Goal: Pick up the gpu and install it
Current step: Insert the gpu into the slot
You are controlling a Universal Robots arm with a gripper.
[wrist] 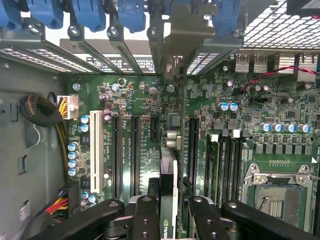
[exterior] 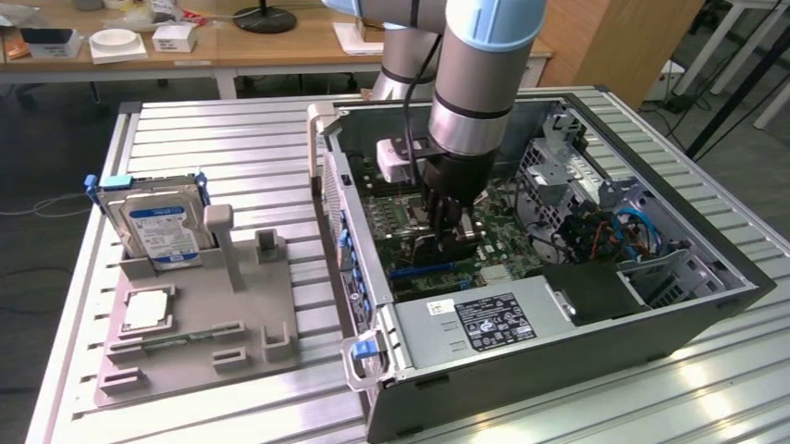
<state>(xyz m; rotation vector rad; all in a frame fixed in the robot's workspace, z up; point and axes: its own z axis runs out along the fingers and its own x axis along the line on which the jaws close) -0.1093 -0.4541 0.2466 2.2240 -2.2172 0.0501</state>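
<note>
The gpu (wrist: pixel 168 177) shows edge-on in the wrist view as a thin dark card standing upright over the green motherboard (wrist: pixel 250 110). Its silver bracket (wrist: pixel 182 35) reaches up to the case's rear slot openings. My gripper (wrist: pixel 170 212) is shut on the card, one black finger (wrist: pixel 145 212) on either side. The card stands between the long black expansion slots (wrist: pixel 135 155), and I cannot tell whether its edge is in a slot. In the exterior view my gripper (exterior: pixel 445 231) is deep inside the open computer case (exterior: pixel 519 370), low over the board.
A power supply (exterior: pixel 482 319) lies at the case's near end, and a drive cage (exterior: pixel 580 166) with blue cables is on the exterior view's right. On the exterior view's left, a grey fixture (exterior: pixel 198 324) holds a hard drive (exterior: pixel 154 227) and a processor chip (exterior: pixel 144 310).
</note>
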